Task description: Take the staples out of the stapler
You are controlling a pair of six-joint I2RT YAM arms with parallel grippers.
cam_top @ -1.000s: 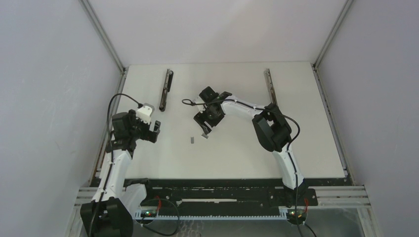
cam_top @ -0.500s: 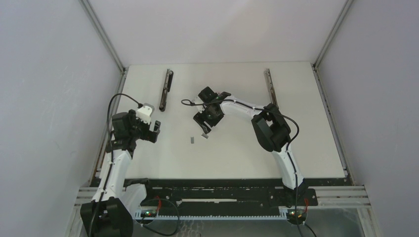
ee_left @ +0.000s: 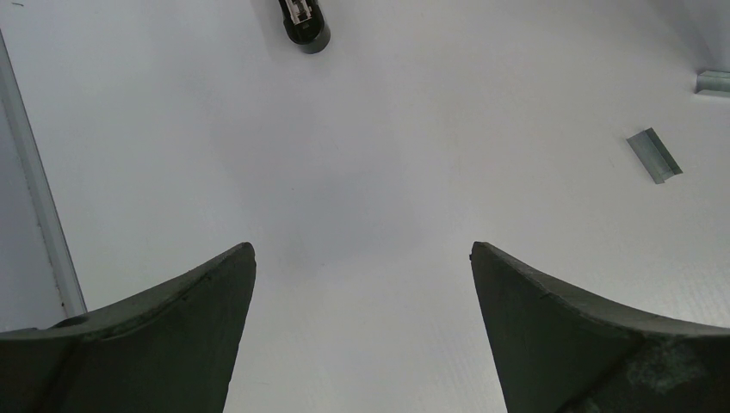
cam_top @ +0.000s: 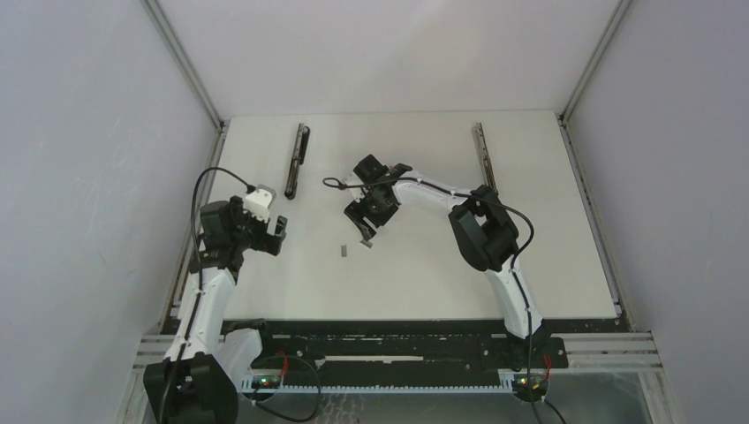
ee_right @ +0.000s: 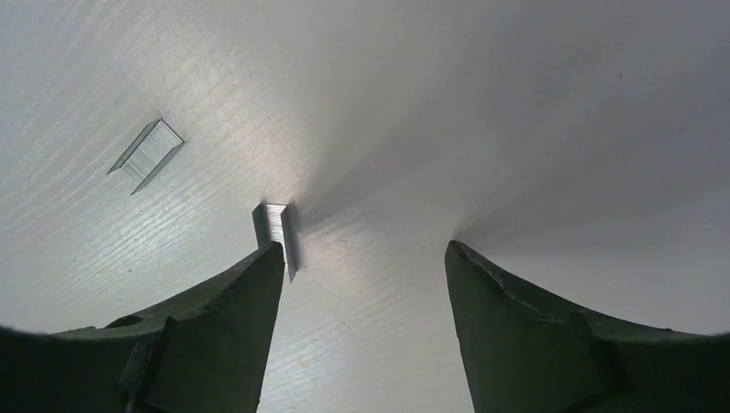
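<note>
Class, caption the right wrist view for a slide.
Open right gripper over the white table, one staple strip beside a fingertip, a second strip lying apart.

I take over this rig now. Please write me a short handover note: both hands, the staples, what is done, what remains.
Left hand: open, empty, above the table at its left side.
Right hand: open, empty, low over the table; a staple strip lies close by the tip of one finger.
Second strip: loose on the table nearby.
Stapler: far left of the table, apparently opened flat.
Done: two strips are out.
Left: I cannot see whether the stapler holds more; check it.
</note>
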